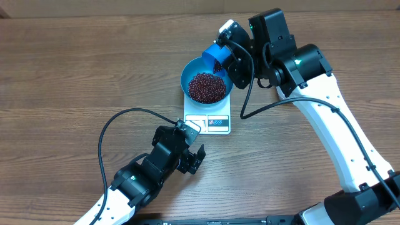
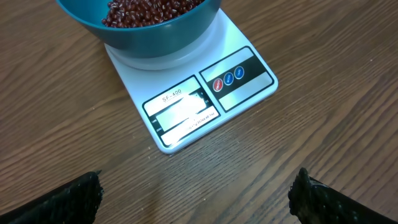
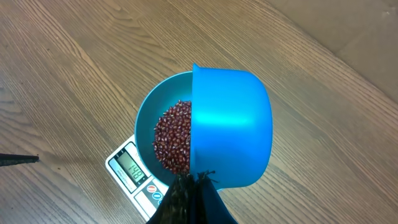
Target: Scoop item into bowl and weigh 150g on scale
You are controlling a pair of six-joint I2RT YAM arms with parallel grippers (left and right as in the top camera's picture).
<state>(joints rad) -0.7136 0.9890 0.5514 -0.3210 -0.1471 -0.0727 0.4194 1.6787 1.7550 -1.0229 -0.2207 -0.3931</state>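
Observation:
The round blue bowl stands on the white scale and holds a heap of dark red beans. In the right wrist view the beans cover the bowl's bottom and the scale shows its lit display. My right gripper is shut on the handle of a small bright blue scoop, tipped on its side over the bowl's far right rim; overhead the scoop shows there. My left gripper stands open over bare wood just in front of the scale, holding nothing.
A black cable loops over the table left of the scale. A second cable hangs from the right arm beside the scale's right side. Brown cardboard lies at the table's far edge.

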